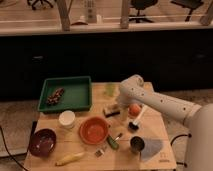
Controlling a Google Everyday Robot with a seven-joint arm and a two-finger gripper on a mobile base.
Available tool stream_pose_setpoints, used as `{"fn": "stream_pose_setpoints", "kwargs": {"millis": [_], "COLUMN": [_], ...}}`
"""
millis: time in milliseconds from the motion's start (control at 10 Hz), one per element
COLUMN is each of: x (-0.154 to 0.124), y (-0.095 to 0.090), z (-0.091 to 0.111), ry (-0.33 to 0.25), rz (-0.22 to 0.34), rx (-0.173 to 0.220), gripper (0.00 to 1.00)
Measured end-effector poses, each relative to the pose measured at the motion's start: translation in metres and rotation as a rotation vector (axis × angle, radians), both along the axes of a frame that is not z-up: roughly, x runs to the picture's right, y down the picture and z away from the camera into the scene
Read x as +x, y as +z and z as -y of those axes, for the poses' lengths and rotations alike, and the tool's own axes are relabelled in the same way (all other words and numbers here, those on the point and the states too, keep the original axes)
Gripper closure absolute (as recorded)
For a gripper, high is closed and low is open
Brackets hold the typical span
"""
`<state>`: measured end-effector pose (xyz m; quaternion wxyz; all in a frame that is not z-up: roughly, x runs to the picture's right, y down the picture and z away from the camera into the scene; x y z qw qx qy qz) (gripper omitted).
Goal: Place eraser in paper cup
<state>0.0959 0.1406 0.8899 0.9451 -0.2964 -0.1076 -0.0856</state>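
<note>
My jaws hang open just beside the eraser (111, 111) on the desk (160, 126); the cup (67, 119) stands well apart.

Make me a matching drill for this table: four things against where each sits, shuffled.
1 eraser
2 paper cup
3 banana
4 pincer

A picture-left of the orange bowl
B near the table's front edge
C low over the table, picture-right of the eraser
D just in front of the green cup

Pairs: 1-D, 2-A, 3-B, 4-C
</note>
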Motion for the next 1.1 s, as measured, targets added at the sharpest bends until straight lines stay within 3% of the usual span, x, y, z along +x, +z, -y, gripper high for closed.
{"fn": "stream_pose_setpoints", "kwargs": {"millis": [200, 300, 900, 1100], "x": [-0.016, -0.019, -0.022, -0.017], "y": [0.002, 0.002, 0.004, 0.003], "z": [-0.002, -0.005, -0.008, -0.007], "ry": [-0.045, -0.065, -0.098, -0.101], "rz": [0.043, 0.056, 0.08, 0.078], "rx": [-0.012, -0.02, -0.021, -0.018], "gripper": [0.2, 0.25, 0.84, 0.99]}}
